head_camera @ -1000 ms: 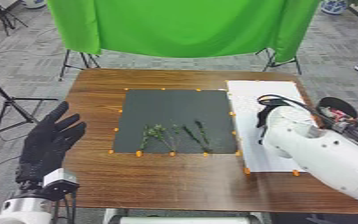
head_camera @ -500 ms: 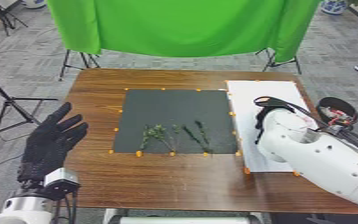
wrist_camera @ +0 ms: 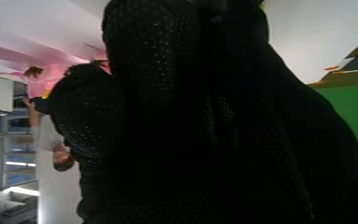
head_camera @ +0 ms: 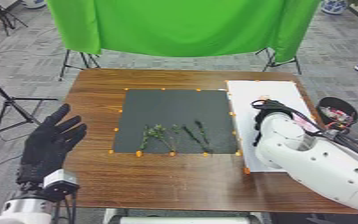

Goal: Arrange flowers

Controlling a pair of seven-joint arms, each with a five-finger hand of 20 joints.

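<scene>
On the dark mat (head_camera: pixel 175 107) in the head view lie green stems (head_camera: pixel 158 134), with more stems (head_camera: pixel 202 131) to their right. My right hand (head_camera: pixel 270 108) is over the white sheet (head_camera: pixel 260 89), with a small pinkish thing (head_camera: pixel 264 98) just beyond it. In the right wrist view, pink sheer material (wrist_camera: pixel 60 56) is beside the thumb of my right hand (wrist_camera: pixel 184 115); whether they touch is unclear. My left hand (head_camera: pixel 49 142) is held up at the table's left edge, open, away from the stems.
A dark round bin (head_camera: pixel 337 111) with mixed contents stands off the table's right side, near my right forearm. Orange markers edge the mat and sheet on the brown table (head_camera: pixel 158 182). A green cloth (head_camera: pixel 175 30) hangs behind the table.
My right hand has shifted slightly toward the near side of the white sheet. More of the bin is uncovered. The left hand stays nearly still.
</scene>
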